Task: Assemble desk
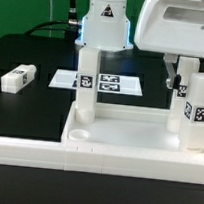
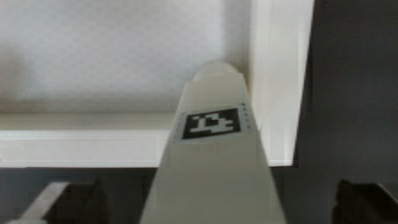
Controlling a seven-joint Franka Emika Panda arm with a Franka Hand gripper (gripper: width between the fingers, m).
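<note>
Pointing straight down, the end effector (image 2: 214, 203) hangs released astride an upright desk leg (image 2: 214, 150).

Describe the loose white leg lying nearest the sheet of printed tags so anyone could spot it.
Find the large white plastic rectangular tray-like desk top in the foreground. Behind it on the black table, toward the exterior view's left of the marker board, rests a short square white leg. Unlike the upright legs standing in the desk top, it lies on its side, alone.
</note>
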